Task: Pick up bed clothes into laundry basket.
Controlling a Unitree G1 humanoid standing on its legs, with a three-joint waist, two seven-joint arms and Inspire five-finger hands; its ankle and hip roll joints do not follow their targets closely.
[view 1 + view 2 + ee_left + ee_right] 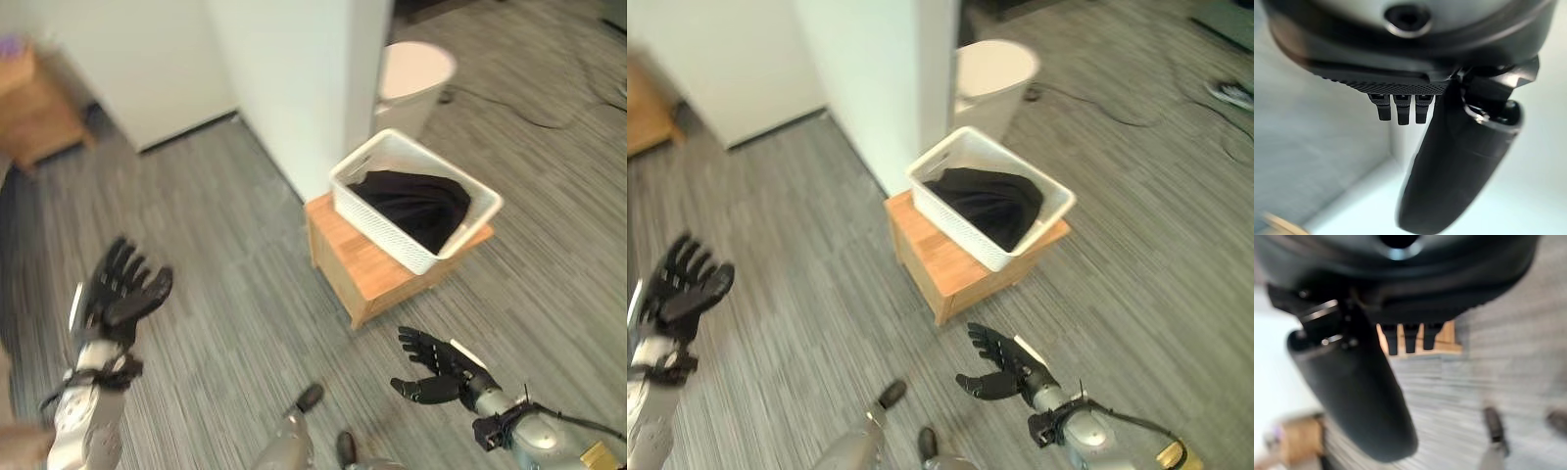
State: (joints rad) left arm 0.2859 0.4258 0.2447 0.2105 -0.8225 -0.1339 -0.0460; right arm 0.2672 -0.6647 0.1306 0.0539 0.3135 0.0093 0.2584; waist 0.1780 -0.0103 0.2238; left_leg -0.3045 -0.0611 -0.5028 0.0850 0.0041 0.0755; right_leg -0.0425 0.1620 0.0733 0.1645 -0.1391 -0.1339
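A white laundry basket (pixel 477 192) stands on a low wooden stool (pixel 353 264) beside a white wall corner. Dark clothes (pixel 421 203) lie inside the basket. My left hand (pixel 116 294) is raised at the left, fingers spread and straight, holding nothing. My right hand (pixel 439 369) hovers low at the right in front of the stool, fingers relaxed and empty. In the right wrist view the thumb (pixel 1356 396) stands out straight, with the stool's wood past the fingers (pixel 1409 339).
A white round bin (pixel 413 80) stands behind the basket by the wall. A wooden piece of furniture (pixel 34 113) sits at the far left. A shoe (pixel 1232 93) lies at the far right. Grey striped floor (pixel 225 264) spreads between my hands.
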